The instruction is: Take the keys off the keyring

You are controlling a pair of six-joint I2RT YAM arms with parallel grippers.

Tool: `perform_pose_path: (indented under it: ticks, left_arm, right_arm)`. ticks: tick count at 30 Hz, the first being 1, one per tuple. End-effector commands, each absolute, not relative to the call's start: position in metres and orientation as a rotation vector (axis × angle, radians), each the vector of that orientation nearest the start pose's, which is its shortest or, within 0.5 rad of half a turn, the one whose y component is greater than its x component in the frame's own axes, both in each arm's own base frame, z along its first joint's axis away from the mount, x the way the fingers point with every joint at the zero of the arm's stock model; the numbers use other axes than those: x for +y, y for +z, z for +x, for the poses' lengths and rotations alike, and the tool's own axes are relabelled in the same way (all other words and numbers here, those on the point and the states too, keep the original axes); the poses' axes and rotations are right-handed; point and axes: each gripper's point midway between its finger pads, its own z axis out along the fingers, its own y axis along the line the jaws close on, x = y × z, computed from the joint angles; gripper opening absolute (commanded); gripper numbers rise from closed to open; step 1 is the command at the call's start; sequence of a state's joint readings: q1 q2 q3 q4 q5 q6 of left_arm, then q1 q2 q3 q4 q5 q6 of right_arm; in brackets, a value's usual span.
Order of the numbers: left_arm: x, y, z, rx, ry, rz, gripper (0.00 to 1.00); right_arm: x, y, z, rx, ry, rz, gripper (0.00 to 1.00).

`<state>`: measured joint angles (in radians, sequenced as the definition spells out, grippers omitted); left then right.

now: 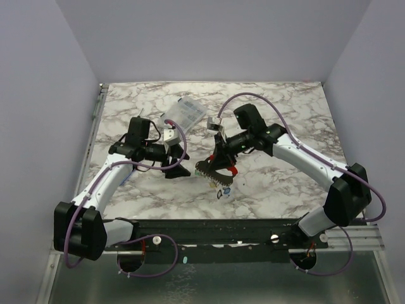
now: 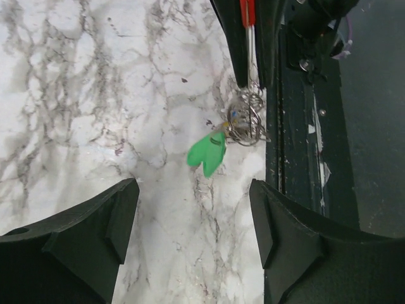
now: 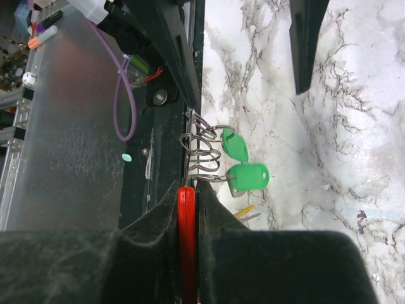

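Currently the right hand (image 3: 187, 193) is clenched on the red fob (image 3: 186, 240) of the keyring (image 3: 201, 151), the flat red strip pinched edge-on between its two dark fingers. The silvery wire coils of the ring stick out just past the fingertips. The keys (image 3: 248, 176) hang from those coils on the marble side: two bright green tags sit close together, one above the other in the right wrist view. A thin yellowish sliver just beside them may be a further key, though too little of it shows to be sure. In the overhead view this bundle appears near the middle of the counter (image 1: 278, 183), just under the right hand and a little toward the arm bases. Whether the tags rest on the marble or hang above it cannot be told. The left hand (image 2: 193, 190) is released, its fingers spread wide with only bare marble between them. It is near the bundle but apart from it, pointing toward the ring and the one green tag seen in its own camera. At the far side of the counter a clear packet (image 1: 183, 113) lies flat, well apart from both hands.
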<state>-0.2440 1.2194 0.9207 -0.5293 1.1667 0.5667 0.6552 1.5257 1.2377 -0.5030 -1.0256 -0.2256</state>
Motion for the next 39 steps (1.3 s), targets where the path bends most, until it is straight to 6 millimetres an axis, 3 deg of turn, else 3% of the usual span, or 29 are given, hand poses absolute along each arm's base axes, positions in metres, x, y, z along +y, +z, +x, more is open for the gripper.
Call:
perform_pose_path:
  ticks: [1, 10, 17, 31, 39]
  left_arm:
    - [-0.216, 0.199, 0.198, 1.454, -1.262, 1.335, 0.78]
    - [-0.222, 0.189, 0.188, 1.393, -1.3, 1.382, 0.78]
    - [-0.227, 0.187, 0.187, 1.364, -1.318, 1.409, 0.71]
    - [-0.231, 0.198, 0.197, 1.372, -1.317, 1.4, 0.67]
    - [-0.229, 0.201, 0.207, 1.45, -1.266, 1.379, 0.66]
  right_arm:
    - [0.33, 0.245, 0.185, 1.727, 1.455, -1.41, 0.01]
    - [0.335, 0.249, 0.187, 1.725, 1.493, -1.399, 0.01]
    - [0.34, 0.251, 0.189, 1.727, 1.52, -1.397, 0.01]
    - [0.347, 0.246, 0.193, 1.759, 1.525, -1.388, 0.01]
    - [0.349, 0.254, 0.195, 1.757, 1.531, -1.373, 0.01]
